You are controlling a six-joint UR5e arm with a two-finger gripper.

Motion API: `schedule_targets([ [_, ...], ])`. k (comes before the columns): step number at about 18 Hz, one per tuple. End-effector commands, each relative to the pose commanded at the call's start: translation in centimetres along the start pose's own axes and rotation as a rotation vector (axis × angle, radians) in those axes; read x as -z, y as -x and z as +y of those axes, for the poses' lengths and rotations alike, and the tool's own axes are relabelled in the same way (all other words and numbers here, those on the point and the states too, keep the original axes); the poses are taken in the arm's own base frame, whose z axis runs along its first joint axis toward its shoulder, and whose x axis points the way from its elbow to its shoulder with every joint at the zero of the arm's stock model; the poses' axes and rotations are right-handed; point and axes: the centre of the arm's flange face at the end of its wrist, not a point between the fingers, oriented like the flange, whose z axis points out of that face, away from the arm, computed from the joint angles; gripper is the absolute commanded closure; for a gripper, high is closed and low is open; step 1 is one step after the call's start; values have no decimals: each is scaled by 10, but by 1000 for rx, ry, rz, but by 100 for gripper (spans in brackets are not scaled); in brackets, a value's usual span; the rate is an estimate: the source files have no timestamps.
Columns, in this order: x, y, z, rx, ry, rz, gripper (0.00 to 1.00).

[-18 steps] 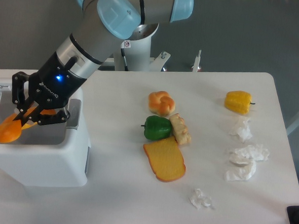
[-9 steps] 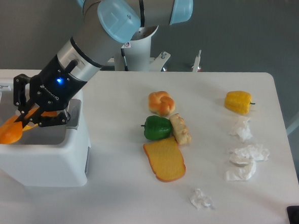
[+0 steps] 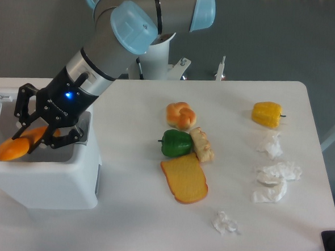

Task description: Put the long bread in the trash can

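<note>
Since a second ago the black two-finger gripper (image 3: 35, 133) has spread its fingers, which were pinched on the glossy orange-yellow long bread (image 3: 19, 144); the loaf now lies lower and more level between them, inside the opening of the large white boxy plastic trash can (image 3: 45, 178) at the left edge of the white table (image 3: 133, 226). The jaws stand wide, one finger above the loaf and one beside it, and whether either finger touches it cannot be told. One end of the loaf reaches toward the bin's left wall, and its other end is hidden behind the gripper. The arm slants down from the upper middle to the bin. Out on the table, well apart from the bin, a round knotted orange-white bun (image 3: 180, 115) sits just above a green bell pepper (image 3: 175, 143), with a pale knobbly piece of bread (image 3: 202, 144) beside the pepper and a flat orange toast-shaped slice (image 3: 185, 178) just below. A yellow bell pepper (image 3: 267, 114) rests near the right edge, and crumpled white paper wads (image 3: 274, 180) lie scattered below it.
</note>
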Motion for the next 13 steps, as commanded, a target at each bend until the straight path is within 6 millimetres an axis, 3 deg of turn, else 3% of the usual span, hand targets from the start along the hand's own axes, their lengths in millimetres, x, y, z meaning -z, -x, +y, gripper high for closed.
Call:
schedule_targets([
  [6, 3, -1, -1, 0, -4, -3, 41],
  [7, 3, 0, 0, 2, -4, -4, 34],
  [8, 4, 0, -1, -4, -5, -4, 11],
  [9, 6, 2, -1, 1, -7, -7, 0],
  [13, 17, 10, -3, 2, -22, -22, 0],
])
